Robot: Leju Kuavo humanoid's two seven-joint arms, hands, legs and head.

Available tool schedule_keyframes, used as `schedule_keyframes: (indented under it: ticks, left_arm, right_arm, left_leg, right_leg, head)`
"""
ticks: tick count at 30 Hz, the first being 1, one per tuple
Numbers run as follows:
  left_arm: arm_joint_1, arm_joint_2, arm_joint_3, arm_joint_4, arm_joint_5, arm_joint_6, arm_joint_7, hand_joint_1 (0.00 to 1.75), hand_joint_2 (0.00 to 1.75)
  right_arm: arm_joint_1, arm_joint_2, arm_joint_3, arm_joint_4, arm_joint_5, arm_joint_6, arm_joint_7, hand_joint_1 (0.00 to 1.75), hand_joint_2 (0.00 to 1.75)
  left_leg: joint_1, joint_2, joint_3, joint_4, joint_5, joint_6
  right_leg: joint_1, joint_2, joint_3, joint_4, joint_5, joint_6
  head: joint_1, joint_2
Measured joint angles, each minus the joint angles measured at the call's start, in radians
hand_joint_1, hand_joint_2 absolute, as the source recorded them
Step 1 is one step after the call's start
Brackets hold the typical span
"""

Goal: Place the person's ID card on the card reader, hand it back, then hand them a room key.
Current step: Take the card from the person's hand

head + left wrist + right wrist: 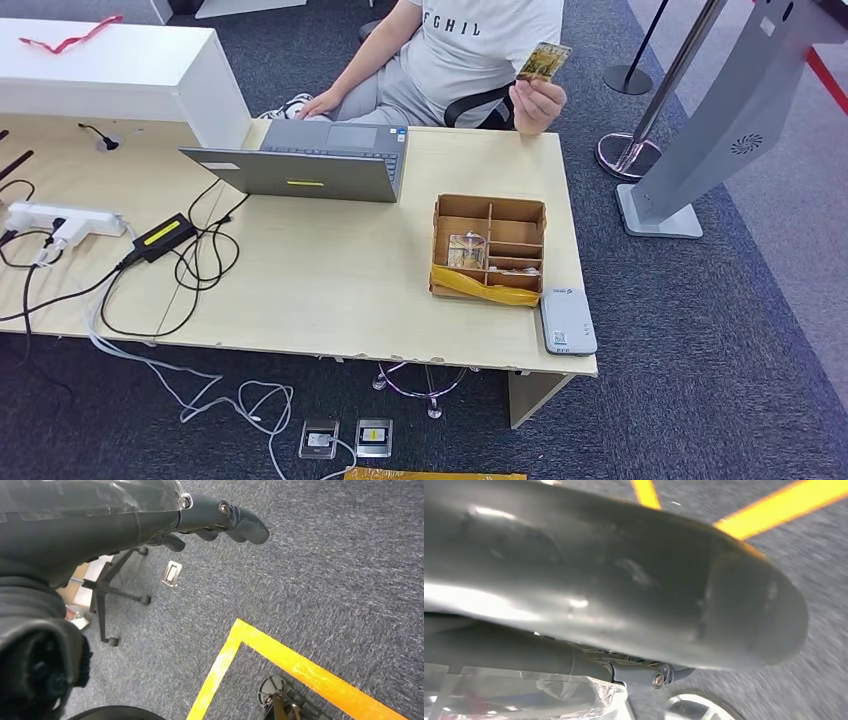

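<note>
Person's hand (538, 98) holds the ID card (543, 62) up at the far edge of the desk (330, 290), card upright, face toward the robot, clear of the desk top. Neither robot hand is near it: both hang low by the floor, well apart from card and desk.

Card reader (567, 321), a flat white-grey unit, lies at the desk's near right corner, touching or just beside the near right corner of the cardboard organizer (489, 248). Organizer has several compartments; one holds a clear-wrapped item, prob. cards, can't tell for sure. A yellow strip runs along its near wall.

Left hand (220, 522), in left wrist view: dark fingers (247, 526) stretched out w/ a slight curl, nothing in them, touching nothing. Beyond it: grey carpet (325, 570), a yellow tape line (300, 670), a chair base (107, 597) on castors, and a small silver floor box (172, 573).

Right hand (659, 677), in right wrist view: mostly hidden behind its own big blurred dark thumb; only a bit of the hand near a screw shows. Can't tell if it's spread or closed, or whether it holds anything. Carpet and yellow tape (769, 507) behind it.

Elsewhere on desk: open grey laptop (310, 165) in front of the seated person, black power brick (163, 237) w/ tangled cables, white power strip (65, 220) at left.
</note>
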Motion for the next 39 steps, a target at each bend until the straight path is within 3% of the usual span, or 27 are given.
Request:
schedule_keyframes:
  ticks: [2, 5, 9, 11, 13, 16, 18, 22, 24, 28, 33, 36, 39]
  left_arm:
    - [0.0, 0.001, 0.013, 0.0, -0.021, 0.0, 0.004, 0.0, 0.0]
    - [0.0, 0.004, 0.026, 0.0, -0.043, 0.0, 0.011, 0.0, 0.0]
    - [0.002, 0.005, 0.046, 0.0, -0.1, 0.0, 0.03, 0.0, 0.0]
    - [0.005, 0.004, 0.062, -0.004, -0.164, 0.0, 0.042, 0.0, 0.0]
    - [0.013, 0.0, 0.087, -0.016, -0.248, 0.0, 0.057, 0.0, 0.0]
    - [0.028, -0.01, 0.13, -0.044, -0.357, 0.0, 0.076, 0.0, 0.0]
    - [0.035, -0.017, 0.158, -0.06, -0.398, 0.0, 0.085, 0.0, 0.0]
    - [0.042, -0.02, 0.187, -0.082, -0.433, -0.002, 0.097, 0.0, 0.0]
    - [0.044, -0.02, 0.193, -0.092, -0.441, -0.003, 0.099, 0.0, 0.0]
    - [0.051, -0.02, 0.195, -0.106, -0.444, -0.004, 0.099, 0.0, 0.0]
    - [0.059, -0.02, 0.196, -0.116, -0.445, -0.006, 0.099, 0.0, 0.0]
    - [0.059, -0.02, 0.196, -0.121, -0.443, -0.007, 0.096, 0.0, 0.0]
    - [0.059, -0.022, 0.196, -0.129, -0.438, -0.007, 0.093, 0.0, 0.0]
  right_arm:
    - [-0.004, -0.062, -0.016, 0.0, -0.055, -0.002, -0.085, 0.0, 0.0]
    - [-0.014, -0.159, -0.048, 0.0, -0.099, 0.004, -0.139, 0.0, 0.0]
    - [-0.027, -0.237, -0.087, 0.0, -0.146, -0.011, -0.229, 0.0, 0.0]
    - [-0.047, -0.284, -0.125, -0.009, -0.187, -0.01, -0.306, 0.0, 0.87]
    - [-0.069, -0.365, -0.184, -0.043, -0.189, -0.028, -0.348, 0.0, 1.75]
    - [-0.067, -0.506, -0.304, -0.163, -0.065, -0.065, -0.291, 0.0, 1.75]
    - [-0.039, -0.583, -0.419, -0.285, 0.159, -0.068, -0.171, 0.0, 1.75]
    - [-0.005, -0.656, -0.701, -0.559, 0.737, -0.069, 0.157, 0.0, 1.75]
    - [-0.019, -0.677, -0.815, -0.688, 0.891, -0.069, 0.248, 0.0, 1.75]
    - [-0.05, -0.7, -0.959, -0.889, 0.974, -0.068, 0.313, 0.0, 1.75]
    - [-0.053, -0.706, -1.06, -1.033, 0.941, -0.015, 0.289, 0.0, 1.75]
    - [-0.1, -0.709, -1.055, -1.115, 0.963, 0.091, 0.299, 0.0, 1.75]
    - [-0.188, -0.707, -0.994, -1.188, 1.044, 0.126, 0.358, 0.0, 1.75]
  left_leg:
    - [-0.002, 0.0, 0.0, 0.0, 0.0, 0.001]
    - [-0.004, 0.0, 0.0, 0.0, 0.0, 0.003]
    - [-0.004, 0.0, -0.001, 0.0, 0.0, 0.004]
    - [-0.006, 0.001, -0.001, 0.0, 0.001, 0.005]
    - [-0.007, 0.001, 0.0, 0.0, 0.002, 0.007]
    - [-0.007, -0.002, -0.002, 0.0, 0.003, 0.009]
    - [-0.007, -0.003, -0.003, 0.0, 0.003, 0.009]
    - [-0.008, -0.003, -0.003, 0.0, 0.004, 0.01]
    - [-0.008, -0.005, -0.003, 0.0, 0.005, 0.011]
    - [-0.007, -0.011, -0.001, 0.0, 0.007, 0.01]
    - [-0.007, -0.01, -0.004, 0.0, 0.007, 0.01]
    - [-0.007, -0.005, -0.004, 0.0, 0.006, 0.009]
    - [-0.007, -0.003, -0.003, 0.0, 0.007, 0.009]
  right_leg:
    - [-0.002, 0.0, 0.0, 0.0, 0.0, 0.001]
    - [-0.004, 0.0, 0.0, -0.001, 0.001, 0.002]
    - [-0.005, 0.001, 0.0, -0.001, 0.002, 0.003]
    - [-0.006, 0.001, 0.0, -0.001, 0.002, 0.004]
    - [-0.007, 0.001, 0.0, -0.001, 0.003, 0.005]
    - [-0.007, -0.003, 0.003, -0.002, 0.004, 0.006]
    - [-0.007, -0.004, 0.004, -0.002, 0.004, 0.007]
    - [-0.008, -0.004, 0.004, -0.001, 0.004, 0.007]
    - [-0.008, -0.006, 0.003, -0.001, 0.005, 0.008]
    - [-0.007, -0.01, 0.004, -0.001, 0.005, 0.008]
    - [-0.007, -0.01, 0.004, -0.001, 0.005, 0.008]
    - [-0.007, -0.005, 0.002, -0.001, 0.005, 0.008]
    - [-0.007, -0.003, 0.001, -0.001, 0.006, 0.008]
  head:
    - [0.0, 0.0]
    - [0.001, 0.0]
    - [0.0, 0.0]
    - [-0.001, 0.0]
    - [0.0, 0.0]
    - [0.001, 0.0]
    - [0.0, 0.0]
    - [0.0, 0.0]
    - [0.0, 0.0]
    - [0.0, 0.0]
    - [0.0, 0.0]
    - [0.0, 0.0]
    - [0.0, 0.0]
